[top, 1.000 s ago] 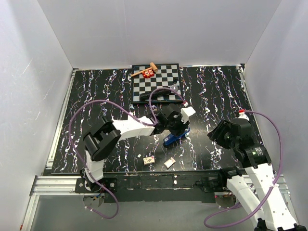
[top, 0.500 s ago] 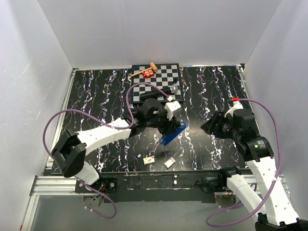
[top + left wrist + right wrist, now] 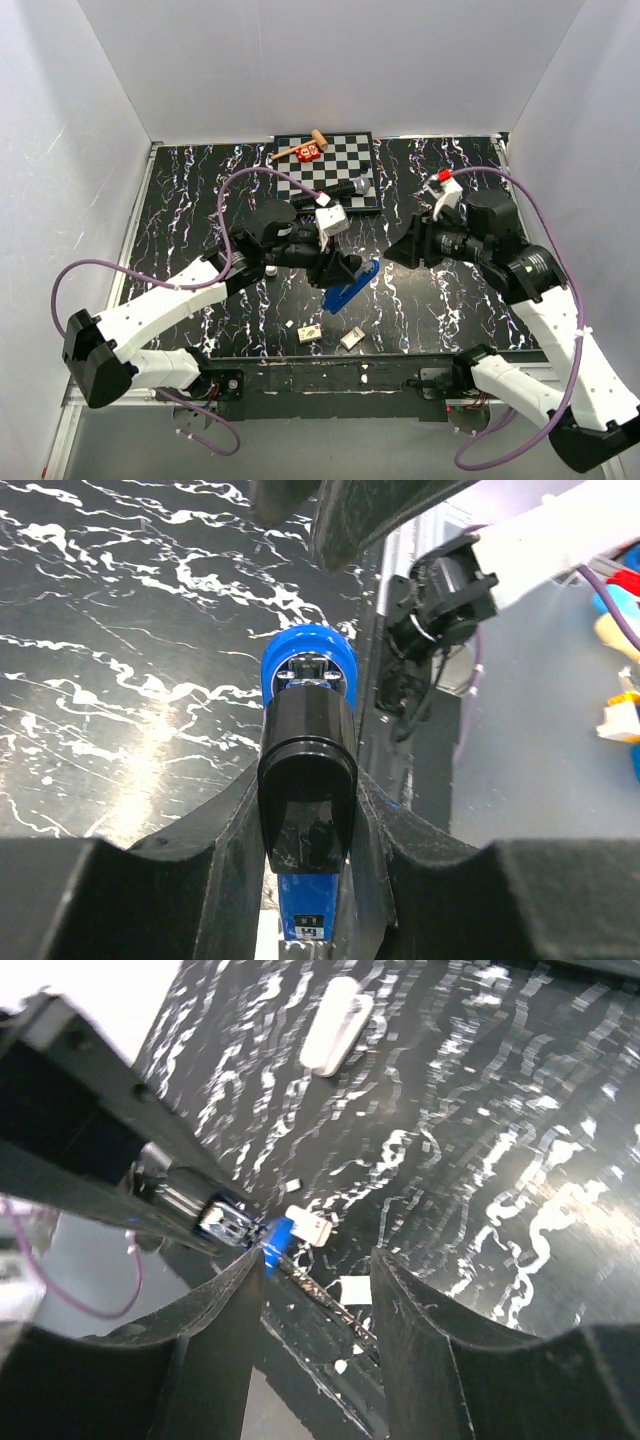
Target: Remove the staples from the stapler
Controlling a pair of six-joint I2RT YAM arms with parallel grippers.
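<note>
Left gripper (image 3: 307,825) is clamped on the stapler (image 3: 352,290). Its jaws are partly closed and pinch the black end from both sides, with the blue body sticking out past the fingers. The stapler looks to be held up off the counter (image 3: 200,200), near the middle and toward the near edge, blue end pointing roughly down and toward the right arm. Right gripper (image 3: 318,1260) has its jaws apart with nothing between them. It sits just beside the stapler's free end, facing it, not touching. In the right wrist view the metal front of the stapler shows just off the left finger, not between the jaws. We read this as the handoff-for-access step: one arm presents the stapler, the other lines up to work it. No staples or open tray are visible yet, so unloading hasn't started. For the next move, we want the right gripper centred on the blue end or the pusher, whichever releases the magazine, though we can't tell from here where that catch is. Left has to hold firm against the pull. The main risk is the stapler pivoting in a grip that only has the black end.
</note>
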